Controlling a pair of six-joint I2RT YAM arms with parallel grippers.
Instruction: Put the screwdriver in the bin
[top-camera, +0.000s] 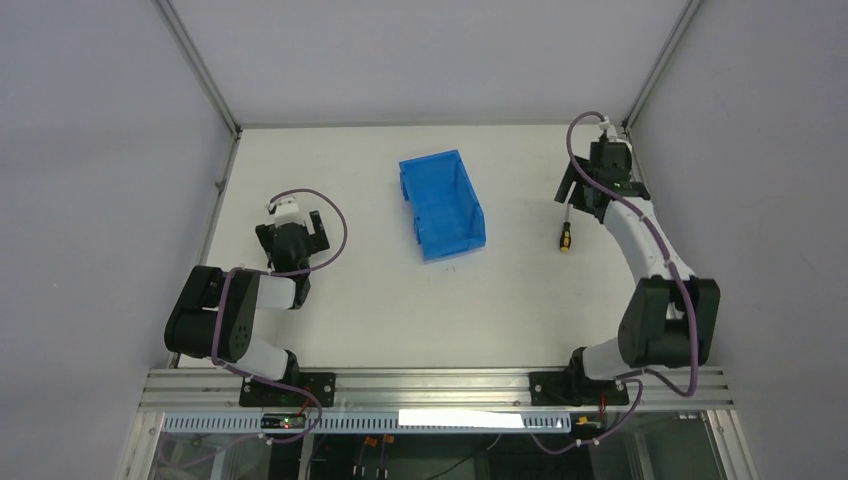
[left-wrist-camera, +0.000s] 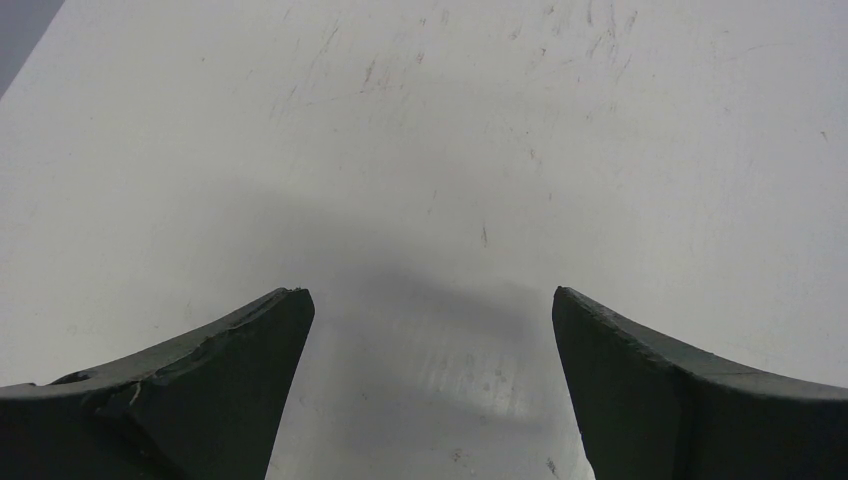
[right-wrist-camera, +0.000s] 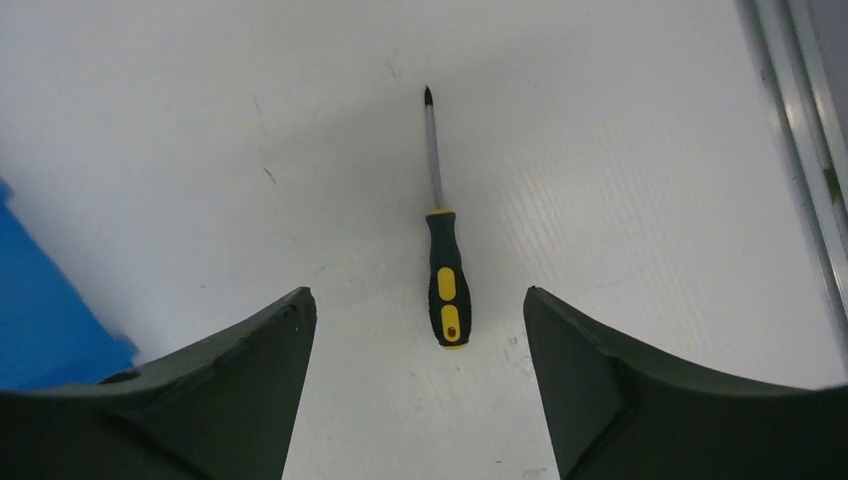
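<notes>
White tabletop (top-camera: 350, 300) spans the cell. At left, the left gripper (left-wrist-camera: 430, 292) hangs wide open over bare surface, holding nothing. The blue bin (top-camera: 443, 203) sits mid-table. Well to its right the screwdriver (right-wrist-camera: 441, 225) lies flat. It looks light, rigid and apt to roll, so the black-and-yellow handle seems the best hold. The right gripper (right-wrist-camera: 417, 292) hovers above it, spread wide, empty, touching nothing.

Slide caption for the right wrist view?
Open right gripper above small black-and-yellow screwdriver on white table; blue plastic bin at image left.
</notes>
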